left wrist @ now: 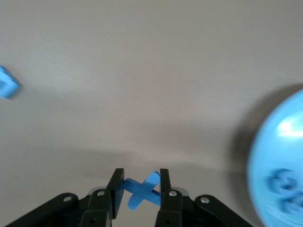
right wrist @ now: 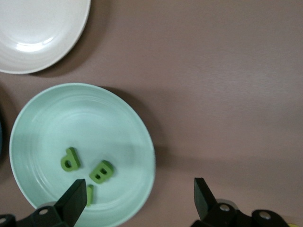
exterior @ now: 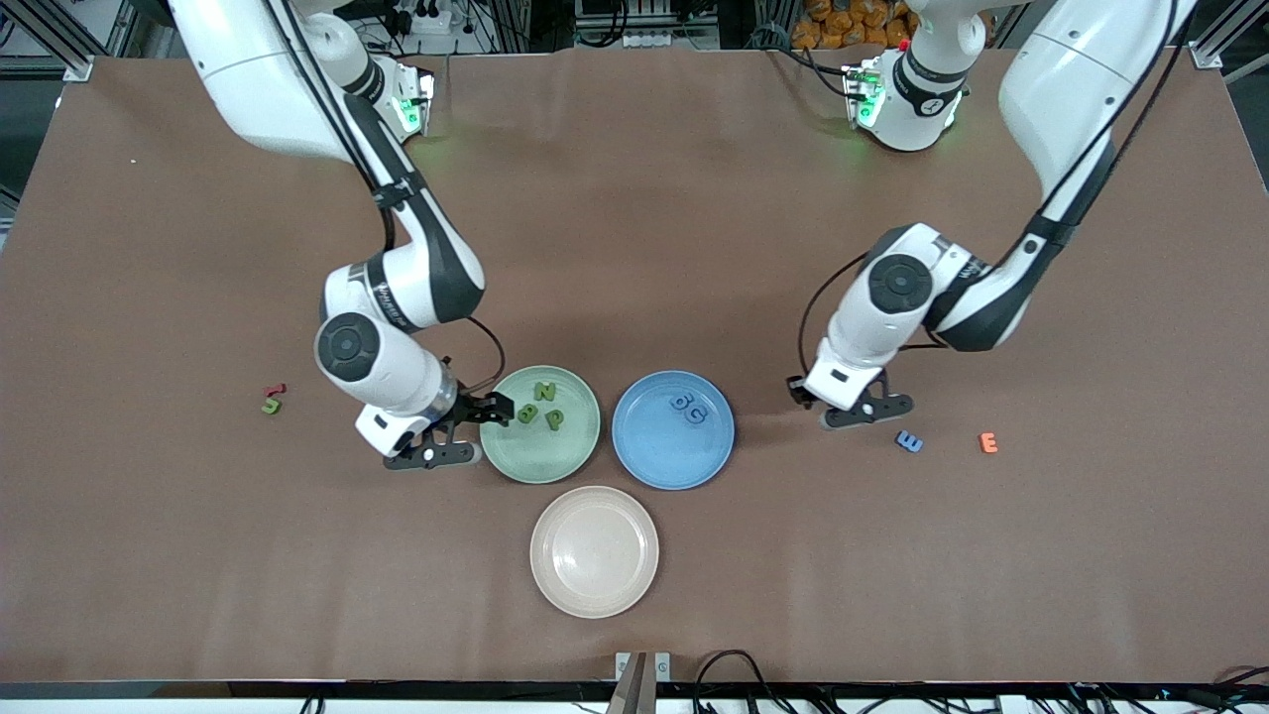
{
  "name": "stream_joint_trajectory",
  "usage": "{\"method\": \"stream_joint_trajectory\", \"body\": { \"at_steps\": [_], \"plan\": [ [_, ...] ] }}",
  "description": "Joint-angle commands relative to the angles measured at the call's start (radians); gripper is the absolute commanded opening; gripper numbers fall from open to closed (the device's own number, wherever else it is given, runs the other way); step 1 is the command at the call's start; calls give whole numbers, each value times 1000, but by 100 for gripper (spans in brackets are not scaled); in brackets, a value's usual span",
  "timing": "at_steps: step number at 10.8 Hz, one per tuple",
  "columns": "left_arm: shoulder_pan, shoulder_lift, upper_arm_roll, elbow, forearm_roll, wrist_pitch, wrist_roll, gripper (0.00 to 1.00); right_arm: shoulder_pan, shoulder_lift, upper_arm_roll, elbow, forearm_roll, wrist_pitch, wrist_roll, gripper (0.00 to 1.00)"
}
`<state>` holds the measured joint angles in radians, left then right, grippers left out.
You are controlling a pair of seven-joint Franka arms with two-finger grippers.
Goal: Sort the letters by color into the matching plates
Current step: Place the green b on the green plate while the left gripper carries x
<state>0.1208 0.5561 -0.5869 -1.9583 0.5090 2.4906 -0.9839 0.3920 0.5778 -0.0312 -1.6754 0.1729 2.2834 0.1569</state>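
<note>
Gripping a blue X (left wrist: 143, 190), left gripper (exterior: 861, 409), jaws shut, hangs centre-right; right gripper (exterior: 458, 428), jaws wide, empty, beside green plate (exterior: 565, 451). Risk: thin pinch, X could twist free.

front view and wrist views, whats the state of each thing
left gripper: shut on blue X
right gripper: open, over green plate's rim
green plate: holds three green letters
blue plate: holds two blue letters
beige plate: no letters
blue E: on table
</note>
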Motion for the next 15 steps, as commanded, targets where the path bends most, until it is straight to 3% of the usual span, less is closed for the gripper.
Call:
{"method": "stream_joint_trajectory", "body": {
  "at_steps": [1, 3, 8, 11, 13, 15],
  "plan": [
    [-107, 54, 5, 100, -26, -22, -146, 0, -60, -84, 7, -58, -29, -35, -144, 100],
    [-179, 88, 12, 145, -26, -24, -225, 0, -102, -98, 5, -75, -35, -32, -261, 100],
    [-288, 133, 15, 219, -24, -26, -338, 0, -264, -179, 5, -280, -56, 96, -586, 100],
    [-341, 154, 22, 255, -23, -26, -387, 0, -340, -180, 5, -326, -58, 97, -666, 100],
    [-389, 157, 71, 266, -26, -26, -395, 0, -357, -182, -4, -346, -64, 102, -674, 100],
    [-398, 160, 79, 272, -24, -26, -420, 0, -369, -179, -24, -384, -124, 161, -695, 100]
  ]
}}
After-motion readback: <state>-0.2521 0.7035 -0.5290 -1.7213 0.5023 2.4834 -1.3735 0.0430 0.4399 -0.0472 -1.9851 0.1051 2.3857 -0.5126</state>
